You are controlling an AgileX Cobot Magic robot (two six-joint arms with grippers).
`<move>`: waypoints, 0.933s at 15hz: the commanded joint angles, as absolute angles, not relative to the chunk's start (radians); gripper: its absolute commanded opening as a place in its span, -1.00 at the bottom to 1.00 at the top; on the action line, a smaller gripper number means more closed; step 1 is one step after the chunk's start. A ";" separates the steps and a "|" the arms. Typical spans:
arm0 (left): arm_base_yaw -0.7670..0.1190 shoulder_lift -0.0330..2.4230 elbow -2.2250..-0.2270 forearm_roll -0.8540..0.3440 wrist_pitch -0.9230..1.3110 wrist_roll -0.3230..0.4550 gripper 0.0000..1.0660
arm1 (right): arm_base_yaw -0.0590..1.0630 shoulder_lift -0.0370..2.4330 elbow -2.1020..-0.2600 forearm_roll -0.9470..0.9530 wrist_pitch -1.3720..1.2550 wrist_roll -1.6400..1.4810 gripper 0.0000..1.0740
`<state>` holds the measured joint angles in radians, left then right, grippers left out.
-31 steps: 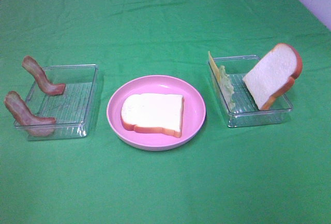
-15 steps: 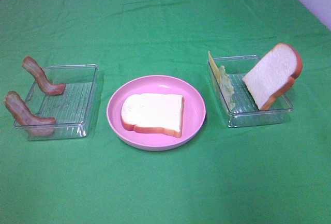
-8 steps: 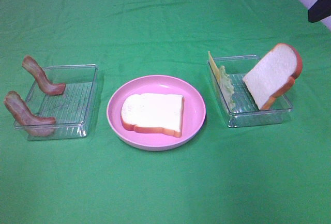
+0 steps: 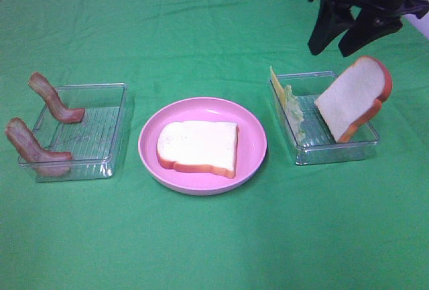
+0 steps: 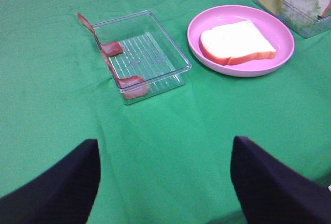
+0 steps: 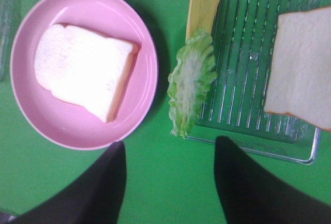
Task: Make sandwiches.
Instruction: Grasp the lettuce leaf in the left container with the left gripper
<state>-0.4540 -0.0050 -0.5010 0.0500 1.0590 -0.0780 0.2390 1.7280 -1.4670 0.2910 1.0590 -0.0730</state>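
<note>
Lying flat in the middle of the pink plate (image 4: pixel 149 132) is one white bread slice (image 4: pixel 198 147) with an orange-brown crust and nothing stacked on it. That is all of the sandwich there is so far.

The other bread slice (image 4: pixel 353 98) leans tilted in the clear right tray (image 4: pixel 332 153), to the right of the plate, against the wall farthest from the plate. At that tray's wall nearest the plate, the lettuce leaf (image 4: pixel 293 108) and the cheese square (image 4: pixel 275 82) stand on edge.

Left of the plate, the clear left tray (image 4: pixel 119 122) holds one bacon strip (image 4: pixel 55 100) and a second bacon strip (image 4: pixel 30 146). Both are draped over the wall farthest from the plate.

My right jaws hang spread in the air above the right tray's far side, pinching nothing. My left jaws are spread as well and empty, over bare green worktop (image 5: pixel 170 131), well apart from the plate on its bacon side.
</note>
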 commanded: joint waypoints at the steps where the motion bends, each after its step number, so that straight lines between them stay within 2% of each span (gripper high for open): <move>1: -0.457 -0.016 -0.499 0.053 1.047 -0.077 0.28 | 0.303 1.824 -1.548 0.193 1.110 0.000 -0.08; 3: -0.457 -0.016 -0.499 0.053 1.047 -0.077 0.28 | 0.332 1.941 -1.640 0.181 1.132 0.059 -0.07; 6: -0.457 -0.016 -0.499 0.053 1.047 -0.077 0.28 | 0.332 2.050 -1.724 0.125 1.243 0.146 0.08; 12: -0.457 -0.016 -0.499 0.053 1.047 -0.077 0.28 | 0.331 2.144 -1.742 0.109 1.213 0.151 0.09; 14: -0.457 -0.016 -0.499 0.053 1.047 -0.077 0.28 | 0.331 2.164 -1.742 0.108 1.195 0.151 0.01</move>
